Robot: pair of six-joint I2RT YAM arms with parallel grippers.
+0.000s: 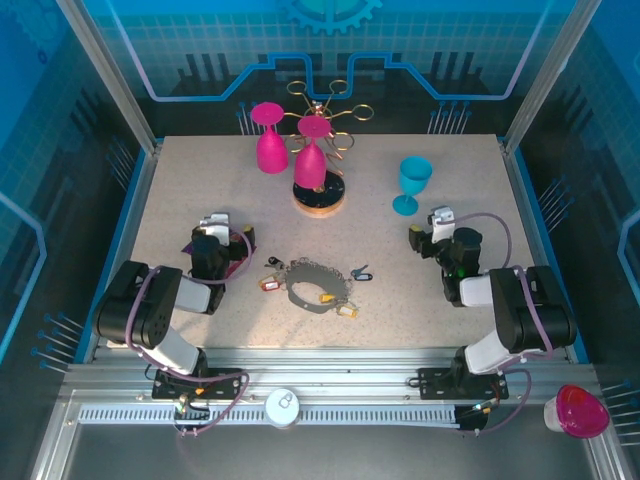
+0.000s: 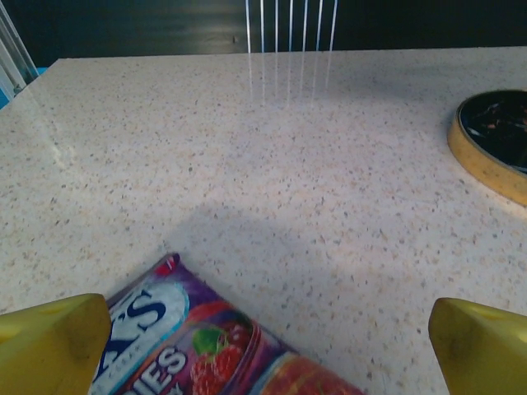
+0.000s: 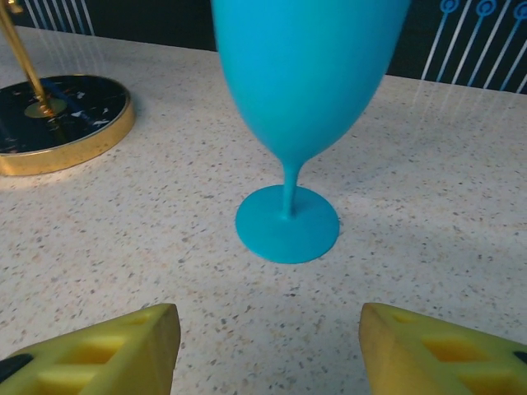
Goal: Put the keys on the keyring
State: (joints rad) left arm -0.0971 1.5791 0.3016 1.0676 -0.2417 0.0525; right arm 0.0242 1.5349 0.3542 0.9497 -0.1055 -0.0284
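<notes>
- Finds the keyring [image 1: 318,290] flat on the table [image 1: 200,180], near the middle of its near edge, between the two arms and within reach of either.
- Counts a few keys [image 1: 347,310] around that loop, with orange, yellow and dark tags; cannot tell from above threaded from merely touching.
- Holds nothing in the left gripper [image 2: 268,329]: jaws spread wide, low over a purple candy packet [image 2: 189,346] toward the near left corner, left of the keyring.
- Holds nothing in the right gripper [image 3: 268,346] either: jaws apart, pointed at the foot of the blue glass [image 3: 288,222] toward the right edge, well apart from the keys.
- Has both arms moving, not yet on the task, with the loop left unobstructed for an approach from either side.
- Notes the blue glass upright and apparently empty.
- Notes two pink glasses [image 1: 270,150] inverted by the gold rack [image 1: 320,205] near the far edge, so holding nothing.
</notes>
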